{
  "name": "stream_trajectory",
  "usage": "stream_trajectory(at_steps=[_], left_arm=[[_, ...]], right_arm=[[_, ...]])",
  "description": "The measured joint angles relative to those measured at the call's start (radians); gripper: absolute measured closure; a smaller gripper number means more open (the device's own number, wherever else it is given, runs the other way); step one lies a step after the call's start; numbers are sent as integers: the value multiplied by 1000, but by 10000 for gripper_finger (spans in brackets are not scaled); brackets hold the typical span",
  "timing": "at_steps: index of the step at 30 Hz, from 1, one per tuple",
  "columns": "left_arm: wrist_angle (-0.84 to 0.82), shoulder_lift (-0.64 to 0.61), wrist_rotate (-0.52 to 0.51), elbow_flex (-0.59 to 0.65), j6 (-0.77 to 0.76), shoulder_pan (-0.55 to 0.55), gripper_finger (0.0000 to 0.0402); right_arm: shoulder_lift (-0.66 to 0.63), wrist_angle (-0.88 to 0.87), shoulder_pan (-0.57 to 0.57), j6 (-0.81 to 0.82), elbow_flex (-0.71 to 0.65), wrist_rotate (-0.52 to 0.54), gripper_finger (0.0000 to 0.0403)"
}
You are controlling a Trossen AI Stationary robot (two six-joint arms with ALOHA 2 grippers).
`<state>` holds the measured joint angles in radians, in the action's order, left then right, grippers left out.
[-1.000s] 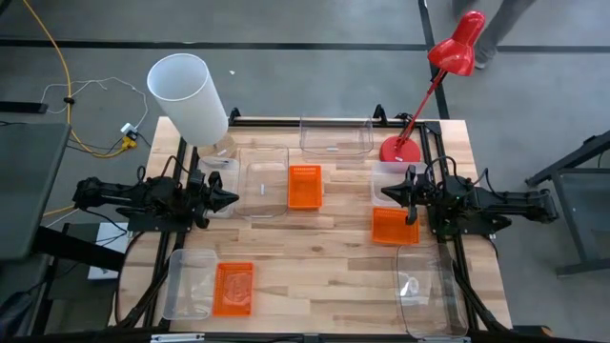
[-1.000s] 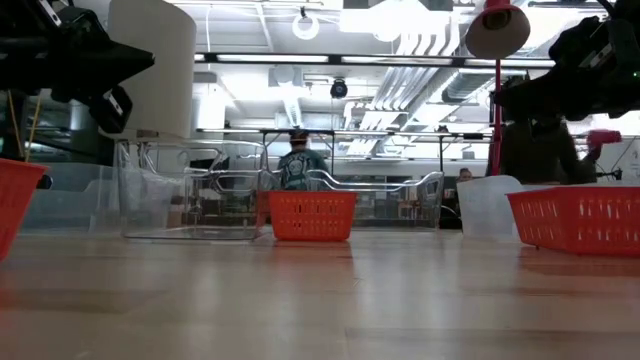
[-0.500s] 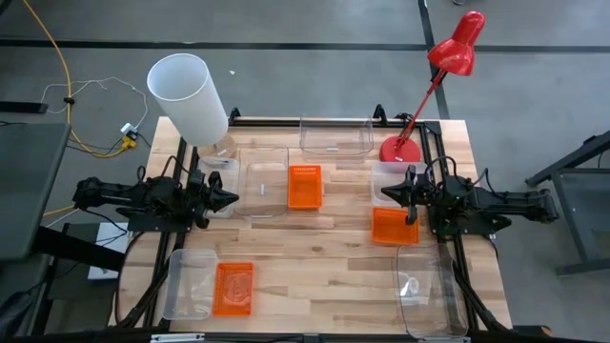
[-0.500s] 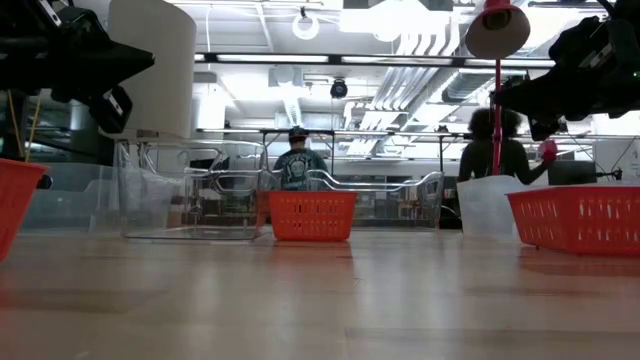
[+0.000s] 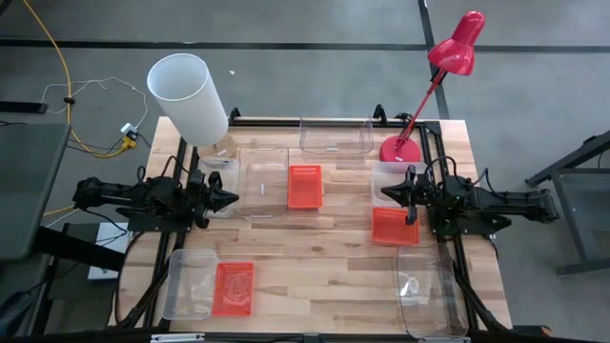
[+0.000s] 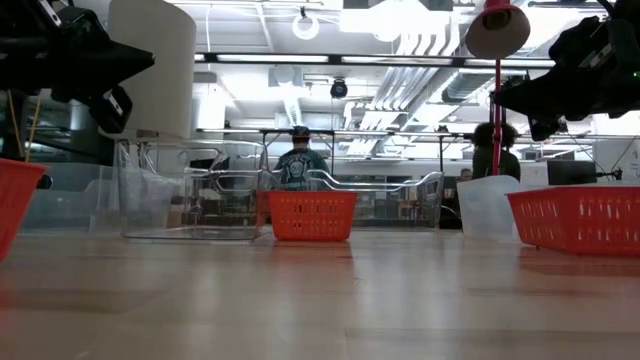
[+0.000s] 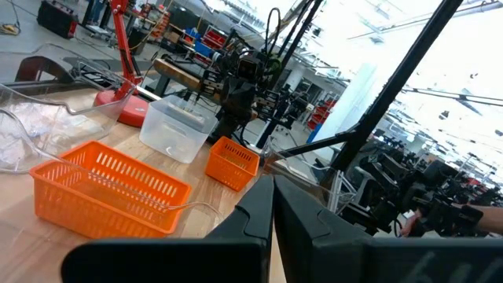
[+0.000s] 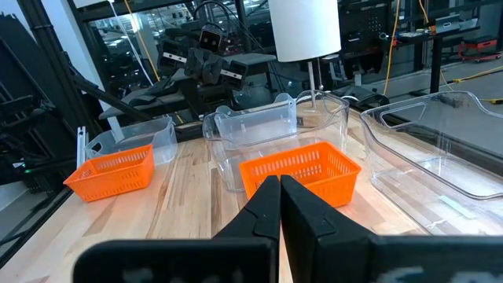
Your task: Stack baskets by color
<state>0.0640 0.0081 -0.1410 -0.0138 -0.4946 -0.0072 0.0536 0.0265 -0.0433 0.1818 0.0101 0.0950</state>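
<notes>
On the wooden table point(image 5: 324, 243), orange baskets point(image 5: 304, 186), clear bins point(image 5: 335, 136) (both grippers closed, empty).

At the 5 o'clock corner of the counter point(image 5: 315, 250), a clear bin point(image 5: 431, 291) is running off the high view's lower edge. In the low view, an orange basket point(image 6: 15, 205) is being cropped at 9 o'clock.

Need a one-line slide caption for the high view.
Three orange baskets and several clear bins lie unstacked on the wooden table; left gripper and right gripper wait shut at its sides.
</notes>
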Motion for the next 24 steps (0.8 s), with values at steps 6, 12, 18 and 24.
stream_trajectory(at_steps=[6, 12, 18, 24], left_arm=[[0, 0, 0, 0, 0, 0, 401], [0, 0, 0, 0, 0, 0, 401], [0, 0, 0, 0, 0, 0, 401], [0, 0, 0, 0, 0, 0, 401]], right_arm=[[0, 0, 0, 0, 0, 0, 403], [2, 144, -2, 180, 0, 34, 403], [50, 503, -2, 465, 27, 128, 403], [213, 400, -2, 307, 272, 95, 399]])
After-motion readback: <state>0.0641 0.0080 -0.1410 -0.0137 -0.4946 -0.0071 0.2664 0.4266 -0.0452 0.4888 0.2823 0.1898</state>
